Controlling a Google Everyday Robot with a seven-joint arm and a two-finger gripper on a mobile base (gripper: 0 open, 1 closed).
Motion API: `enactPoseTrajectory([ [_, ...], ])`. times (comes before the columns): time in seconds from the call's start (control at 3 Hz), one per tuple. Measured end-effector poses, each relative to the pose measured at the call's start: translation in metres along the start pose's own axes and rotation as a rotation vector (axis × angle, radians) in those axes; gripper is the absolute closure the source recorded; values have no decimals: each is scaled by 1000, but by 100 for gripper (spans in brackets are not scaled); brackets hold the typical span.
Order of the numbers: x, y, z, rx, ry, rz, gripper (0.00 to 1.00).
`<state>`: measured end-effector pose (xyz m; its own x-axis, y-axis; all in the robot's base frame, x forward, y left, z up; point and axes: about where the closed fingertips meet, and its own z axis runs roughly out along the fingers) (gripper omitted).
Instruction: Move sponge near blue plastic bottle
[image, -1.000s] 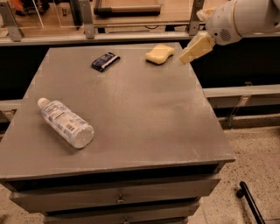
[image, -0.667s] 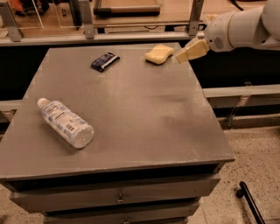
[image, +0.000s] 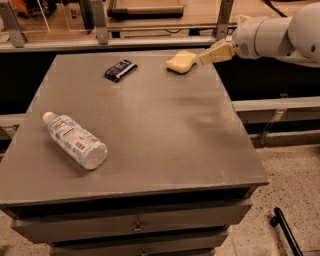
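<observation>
Foam sponge (image: 181, 62), cream pincer (image: 204, 57) just beside

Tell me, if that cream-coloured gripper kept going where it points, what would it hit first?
Probably the pale yellow foam sponge: the gripper, at the far right corner of the grey table, points left straight at it, though its height is unclear.

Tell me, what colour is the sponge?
The sponge is pale yellow, clear in the camera view; the gripper sits just beside it.

White rounded arm (image: 272, 35); cream tool (image: 204, 58) beside sponge (image: 180, 62).
</observation>
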<state>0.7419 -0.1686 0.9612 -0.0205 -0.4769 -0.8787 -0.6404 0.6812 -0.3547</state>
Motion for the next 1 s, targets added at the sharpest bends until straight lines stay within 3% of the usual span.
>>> enactPoseTrajectory([
  [0.33, -4, 7, 9, -63, -32, 30, 0],
  [0.67, -15, 17, 32, -165, -115, 104, 0],
  [1.0, -23, 24, 47, -225, -171, 134, 0],
])
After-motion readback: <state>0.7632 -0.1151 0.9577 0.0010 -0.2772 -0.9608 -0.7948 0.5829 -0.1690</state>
